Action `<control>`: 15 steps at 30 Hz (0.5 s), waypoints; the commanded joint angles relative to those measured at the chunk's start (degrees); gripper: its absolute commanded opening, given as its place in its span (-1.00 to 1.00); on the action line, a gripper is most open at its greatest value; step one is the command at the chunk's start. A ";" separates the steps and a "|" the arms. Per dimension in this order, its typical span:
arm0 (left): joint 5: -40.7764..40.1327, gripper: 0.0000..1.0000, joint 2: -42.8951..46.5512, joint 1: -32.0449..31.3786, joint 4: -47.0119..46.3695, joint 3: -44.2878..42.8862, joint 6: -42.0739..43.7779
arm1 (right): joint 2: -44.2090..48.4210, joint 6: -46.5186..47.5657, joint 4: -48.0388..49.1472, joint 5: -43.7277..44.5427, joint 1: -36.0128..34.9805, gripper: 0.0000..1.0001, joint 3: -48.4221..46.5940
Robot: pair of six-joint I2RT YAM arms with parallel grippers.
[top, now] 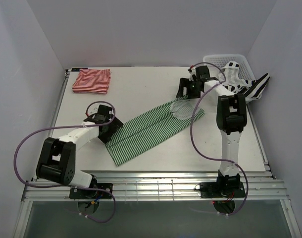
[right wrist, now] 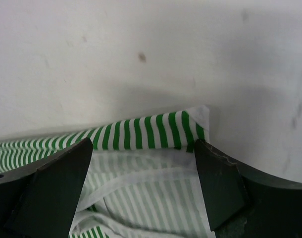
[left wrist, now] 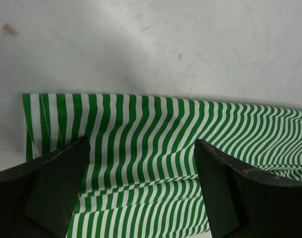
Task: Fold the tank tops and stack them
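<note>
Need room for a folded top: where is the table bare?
Bare table lies along the far edge between the folded red-and-white striped cloth top and the right gripper, and at the near right beside the green-and-white striped cloth top. Crowded: the middle, where that top lies with the left gripper at its near-left end.

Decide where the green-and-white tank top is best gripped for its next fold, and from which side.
Probably its two short ends, from above: the green-and-white tank top lies flat as a long diagonal strip, so the open left gripper takes the hem end, the open right gripper the strap end.
</note>
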State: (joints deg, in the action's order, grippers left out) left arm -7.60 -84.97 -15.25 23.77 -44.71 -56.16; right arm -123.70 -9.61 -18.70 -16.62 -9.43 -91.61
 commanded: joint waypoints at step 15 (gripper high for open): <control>-0.92 0.96 14.57 -25.17 22.18 6.85 -34.45 | -25.02 1.24 -8.71 -13.61 -11.22 0.80 -37.05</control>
State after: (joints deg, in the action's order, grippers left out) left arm -5.96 -69.95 -37.67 39.68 -34.81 -85.58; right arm -146.58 -8.38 -23.62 -26.81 -20.40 -127.72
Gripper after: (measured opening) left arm 0.978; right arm 0.899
